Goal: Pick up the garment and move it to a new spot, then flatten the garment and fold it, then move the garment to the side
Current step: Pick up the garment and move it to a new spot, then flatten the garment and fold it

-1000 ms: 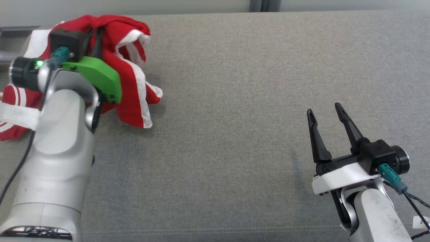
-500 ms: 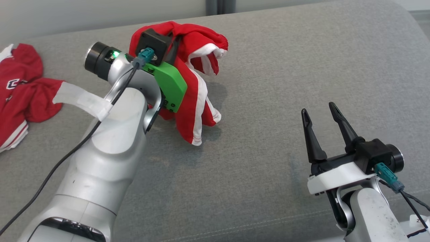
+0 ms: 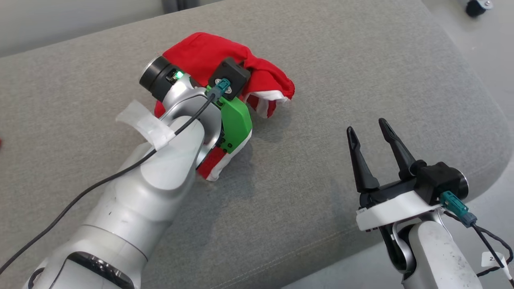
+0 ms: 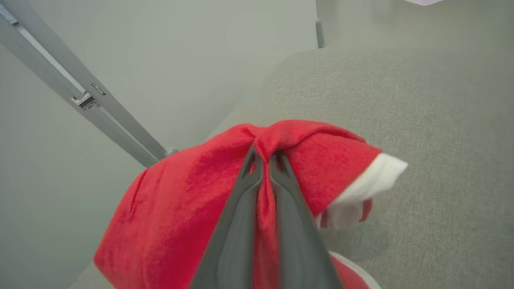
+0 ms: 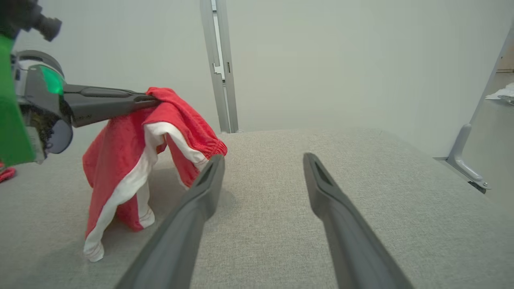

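Note:
The garment [image 3: 269, 76] is red with white stripes and hangs bunched from my left gripper [image 4: 263, 154], which is shut on a pinch of its fabric. Its lower end [image 5: 94, 249] trails onto the grey cushion [image 3: 321, 168]. In the right wrist view, the left gripper [image 5: 150, 99] reaches in from the left with the garment [image 5: 116, 148] draped under it. My right gripper [image 3: 367, 126] hovers open and empty over the cushion to the garment's right, with its fingers [image 5: 200, 192] spread wide.
The cushion's rounded right end [image 3: 486, 120] drops to a pale floor where a caster [image 3: 476, 6] stands. A grey metal post [image 5: 219, 68] rises behind the cushion. A bit of another red cloth [image 5: 6, 173] lies far left.
The head camera has swung to the right. My left arm has carried the garment to the right, away from another red garment that has almost left the view. The right gripper has stayed open.

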### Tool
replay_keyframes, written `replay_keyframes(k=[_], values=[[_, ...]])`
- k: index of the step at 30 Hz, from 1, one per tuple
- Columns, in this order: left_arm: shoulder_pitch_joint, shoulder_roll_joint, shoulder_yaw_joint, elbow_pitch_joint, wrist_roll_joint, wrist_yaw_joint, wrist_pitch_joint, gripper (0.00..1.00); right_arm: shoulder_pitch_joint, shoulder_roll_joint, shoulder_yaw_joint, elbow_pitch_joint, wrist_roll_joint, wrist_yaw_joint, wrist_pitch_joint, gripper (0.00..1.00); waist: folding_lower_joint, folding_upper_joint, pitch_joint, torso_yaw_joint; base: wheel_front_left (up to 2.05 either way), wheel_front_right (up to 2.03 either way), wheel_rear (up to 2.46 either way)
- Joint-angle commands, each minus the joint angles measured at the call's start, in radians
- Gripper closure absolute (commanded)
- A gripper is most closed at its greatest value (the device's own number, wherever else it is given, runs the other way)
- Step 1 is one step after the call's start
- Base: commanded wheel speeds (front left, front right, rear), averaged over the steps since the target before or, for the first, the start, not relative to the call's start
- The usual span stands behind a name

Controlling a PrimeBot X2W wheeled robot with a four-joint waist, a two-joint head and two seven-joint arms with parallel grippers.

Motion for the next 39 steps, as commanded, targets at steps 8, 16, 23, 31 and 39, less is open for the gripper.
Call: replay_keyframes(k=[8,16,23,31,39], values=[[0.018,0.005,-0.081,0.079,-0.075,0.025,-0.082,1.00,-0.022,-0.002,0.042,-0.012,0.042,0.000,-0.004,0.00,0.0000,-0.0001,0.091,-0.152,0.00,0.00,0.00],[0.060,0.005,-0.161,0.089,-0.188,0.043,-0.099,0.00,-0.021,-0.002,0.038,-0.006,0.053,0.000,-0.004,0.00,0.0000,-0.0001,0.106,-0.130,0.00,0.00,0.00],[0.041,0.004,-0.237,0.036,-0.283,0.061,-0.144,0.00,-0.027,-0.002,0.003,0.007,0.026,0.000,-0.004,0.00,0.0000,-0.0001,0.076,-0.026,0.00,0.00,0.00],[0.093,0.004,-0.269,0.042,-0.335,0.071,-0.174,0.00,-0.004,-0.003,-0.043,0.016,-0.004,0.000,-0.004,0.00,0.0000,-0.0001,0.020,0.074,0.00,0.00,0.00],[0.200,0.014,-0.216,0.113,-0.405,0.093,-0.197,0.00,0.024,-0.003,-0.080,0.014,-0.026,0.000,-0.004,0.00,0.0000,-0.0001,-0.017,0.143,0.00,0.00,0.00]])
